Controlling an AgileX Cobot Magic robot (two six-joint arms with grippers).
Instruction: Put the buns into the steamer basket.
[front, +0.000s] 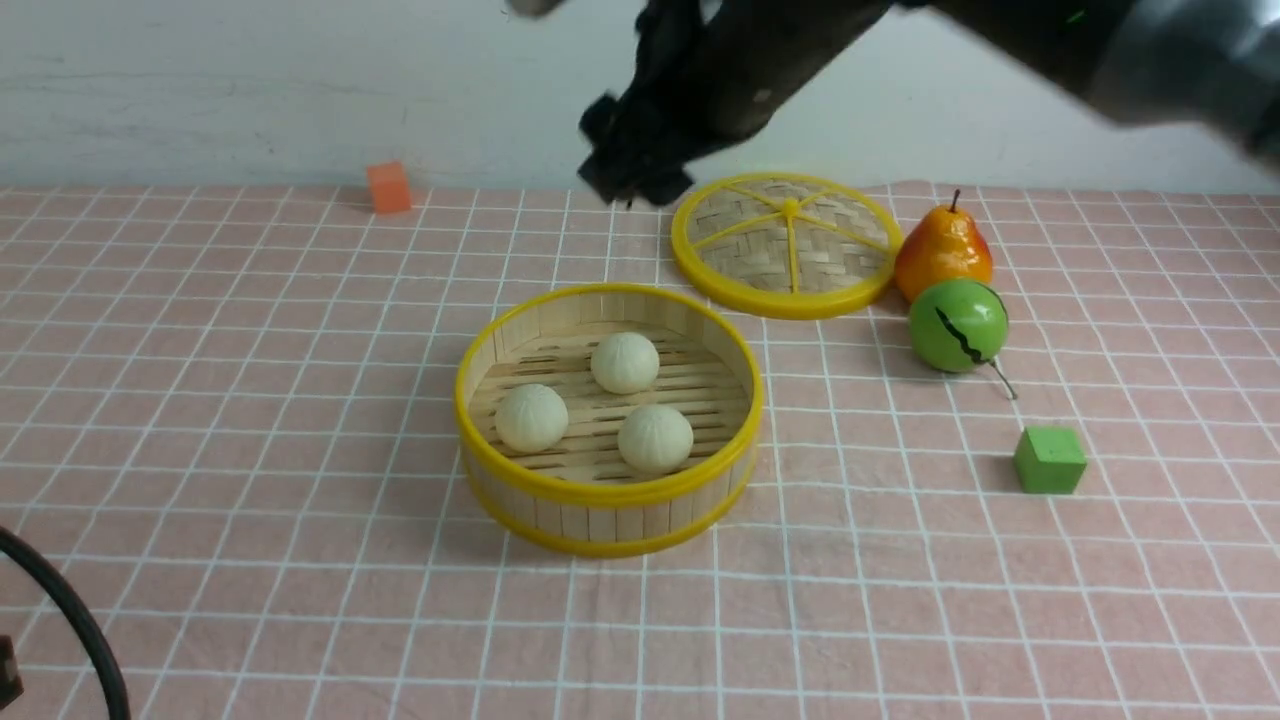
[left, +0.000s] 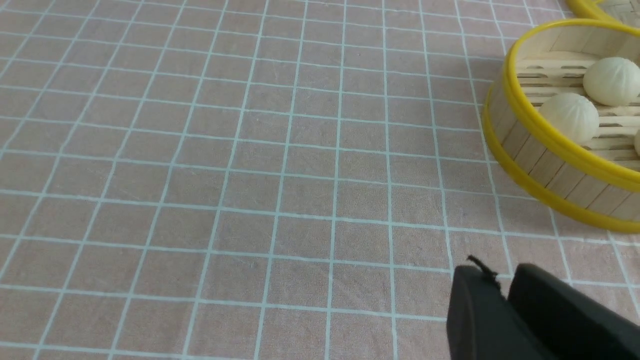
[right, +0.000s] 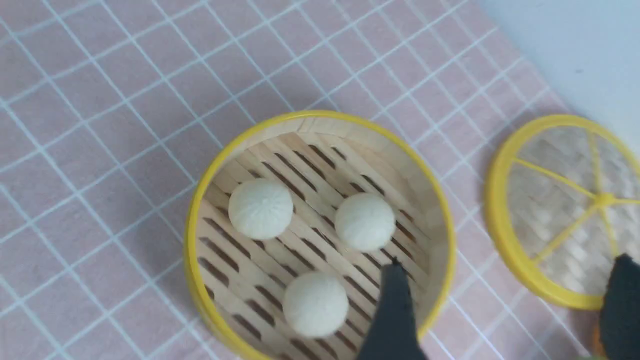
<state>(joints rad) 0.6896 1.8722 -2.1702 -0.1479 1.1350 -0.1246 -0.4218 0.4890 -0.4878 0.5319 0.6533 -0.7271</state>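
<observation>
A: Where are the buns (front: 625, 362)?

B: All three are seen inside the steamer basket (front: 600, 492). The right gripper (right: 507, 262) is held wide and empty above it. The left gripper (left: 500, 272) is kept narrow, with nothing gripped.

A: What could be upset?

B: The rim could be clipped if the right gripper is lowered carelessly, and a bun could be knocked out.

Front camera looks forward across the bench (front: 200, 500); left wrist looks from well above the table beside the steamer basket (left: 530, 157); right wrist peers steeply down into it.
</observation>
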